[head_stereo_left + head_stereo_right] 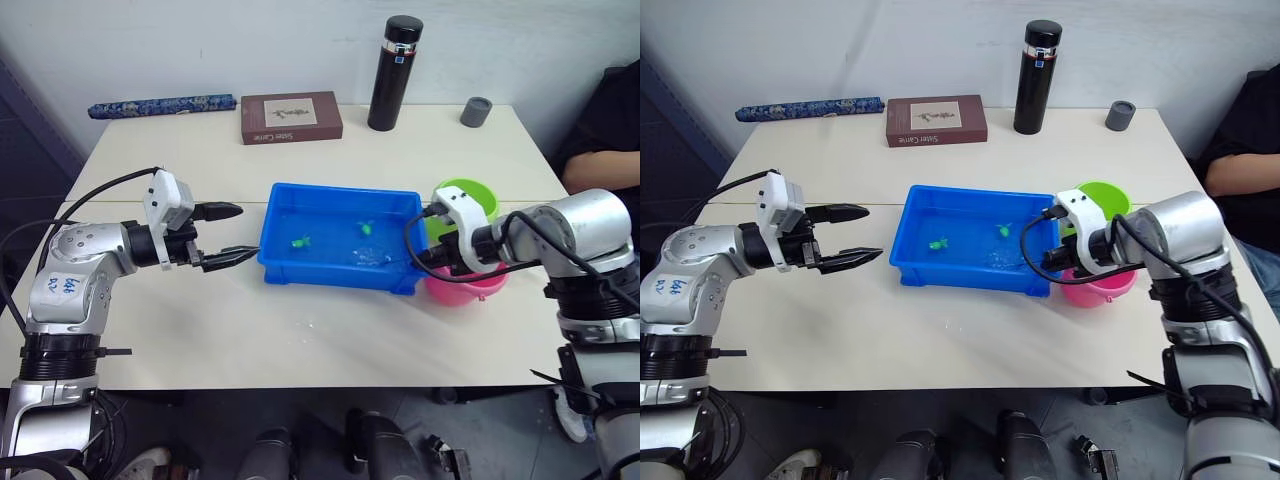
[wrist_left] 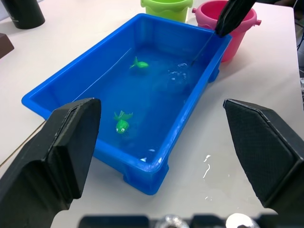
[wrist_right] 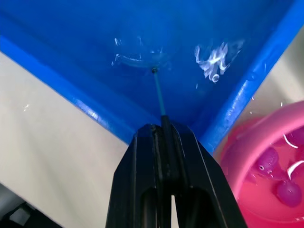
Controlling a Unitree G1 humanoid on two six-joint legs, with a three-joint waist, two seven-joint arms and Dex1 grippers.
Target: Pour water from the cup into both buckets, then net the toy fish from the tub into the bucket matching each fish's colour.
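Two green toy fish are floating in the water-filled blue tub, pink ones sitting in the pink bucket beside it. The right claw is pinching the net handle over the tub's corner, while the left claw is hovering wide just outside the tub's opposite end.

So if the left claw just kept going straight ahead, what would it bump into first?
Probably the tub. The left gripper is open, hovers beside it and points at its near end wall; height is hard to judge, so it might pass over the rim.

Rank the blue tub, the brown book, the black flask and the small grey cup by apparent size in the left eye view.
1. Blue tub
2. Brown book
3. Black flask
4. Grey cup
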